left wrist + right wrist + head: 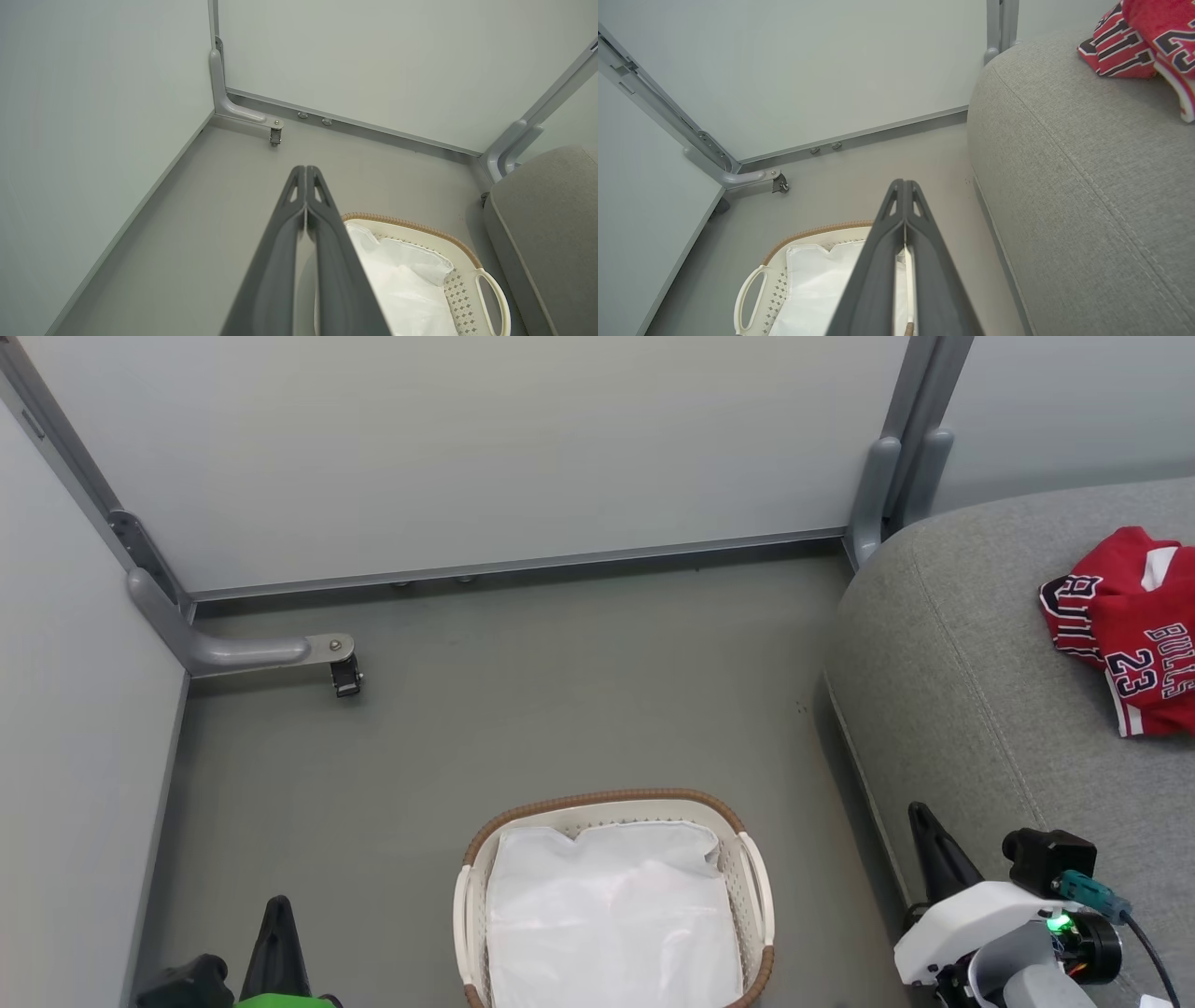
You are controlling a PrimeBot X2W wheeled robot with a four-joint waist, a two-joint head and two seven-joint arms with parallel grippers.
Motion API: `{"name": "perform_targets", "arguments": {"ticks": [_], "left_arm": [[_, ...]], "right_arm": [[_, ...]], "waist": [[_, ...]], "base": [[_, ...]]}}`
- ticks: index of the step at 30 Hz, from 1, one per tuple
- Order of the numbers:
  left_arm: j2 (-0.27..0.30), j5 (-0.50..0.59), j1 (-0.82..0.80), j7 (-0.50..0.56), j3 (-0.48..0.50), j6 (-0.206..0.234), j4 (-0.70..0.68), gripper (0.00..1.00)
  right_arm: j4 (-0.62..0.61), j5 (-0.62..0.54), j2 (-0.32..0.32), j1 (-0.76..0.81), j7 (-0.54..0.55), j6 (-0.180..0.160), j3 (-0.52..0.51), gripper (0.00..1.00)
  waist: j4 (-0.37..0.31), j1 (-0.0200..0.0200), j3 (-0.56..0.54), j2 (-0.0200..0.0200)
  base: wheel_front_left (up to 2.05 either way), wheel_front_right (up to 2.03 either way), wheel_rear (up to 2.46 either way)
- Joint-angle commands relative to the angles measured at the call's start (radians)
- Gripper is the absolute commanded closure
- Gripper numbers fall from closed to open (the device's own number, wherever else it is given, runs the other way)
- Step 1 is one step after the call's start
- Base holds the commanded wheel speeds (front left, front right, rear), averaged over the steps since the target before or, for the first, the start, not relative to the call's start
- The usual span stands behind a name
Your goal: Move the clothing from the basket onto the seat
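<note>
Lab-type test booth, pale partition panels [467, 448] w/ grey metal feet [243, 653], grey floor [560, 709], sofa [980, 663]

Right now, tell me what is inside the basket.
Inside the basket I see a white liner, rumpled and spread across it. Whatever is beneath the liner is covered. The clothing lies on the seat.

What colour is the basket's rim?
Brown and woven, on the white basket; best seen in the head view.
</note>
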Motion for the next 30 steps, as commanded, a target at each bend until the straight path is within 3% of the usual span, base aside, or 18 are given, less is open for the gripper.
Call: {"name": "perform_targets", "arguments": {"ticks": [1,30], "left_arm": [[0.004,-0.045,-0.030,0.009,0.009,-0.006,-0.019,1.00],[0.006,-0.486,-0.084,0.122,0.043,-0.048,-0.049,1.00]], "right_arm": [[-0.024,0.044,-0.004,-0.011,0.009,0.000,-0.010,1.00],[-0.099,0.470,0.009,0.006,0.123,0.000,-0.075,1.00]], "waist": [[0.000,0.0001,0.000,0.0000],[-0.003,0.0001,-0.005,0.0000]], "base": [[0.00,0.00,0.00],[0.00,0.00,0.00]]}}
